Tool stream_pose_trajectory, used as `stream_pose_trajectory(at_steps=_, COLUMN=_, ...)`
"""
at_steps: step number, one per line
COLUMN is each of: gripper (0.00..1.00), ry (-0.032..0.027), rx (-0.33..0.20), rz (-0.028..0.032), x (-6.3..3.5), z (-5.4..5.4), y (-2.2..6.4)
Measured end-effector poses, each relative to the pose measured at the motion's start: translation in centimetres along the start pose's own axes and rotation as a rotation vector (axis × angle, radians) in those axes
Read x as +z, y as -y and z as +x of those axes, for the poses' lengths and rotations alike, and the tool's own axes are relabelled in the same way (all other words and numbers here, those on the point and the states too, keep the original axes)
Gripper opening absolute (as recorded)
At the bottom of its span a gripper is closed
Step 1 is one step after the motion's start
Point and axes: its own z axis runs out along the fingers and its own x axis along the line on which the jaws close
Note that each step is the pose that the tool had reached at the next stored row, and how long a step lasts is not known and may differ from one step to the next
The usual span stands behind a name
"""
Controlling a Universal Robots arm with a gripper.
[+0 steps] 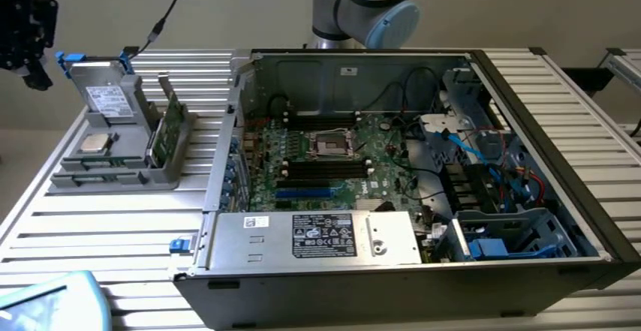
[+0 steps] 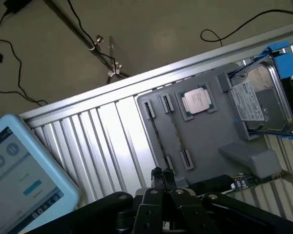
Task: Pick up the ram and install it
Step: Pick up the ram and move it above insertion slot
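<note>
While in holder (image 1: 110,179), ram (image 1: 173,124) upright.

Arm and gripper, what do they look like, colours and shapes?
The arm is made of rounded silver-grey joints with light-blue caps. The gripper is matte black, built from angular, flat-sided links bolted together.

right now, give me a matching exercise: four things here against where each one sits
1 ram
2 cpu
3 drive
4 tablet

a flat in a square pocket of the holder
b on edge, holder's near end
c holder's far end, blue bracket
d by the near corner of the table, exterior view's left

pairs: 1-b, 2-a, 3-c, 4-d
</note>
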Motion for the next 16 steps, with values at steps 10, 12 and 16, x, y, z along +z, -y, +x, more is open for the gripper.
stream_pose_trajectory(at_steps=10, gripper=0.11, ry=-0.0014, rx=-0.182, rz=0.0131, x=0.18, z=-0.01, y=0.01)
stream_pose_trajectory(at_steps=12, gripper=0.11, ry=-0.0009, rx=-0.214, rz=0.0143, x=0.25, z=-0.01, y=0.02)
stream_pose_trajectory(at_steps=16, gripper=0.11, ry=0.0038, rx=-0.274, rz=0.0141, x=0.35, z=-0.02, y=0.02)
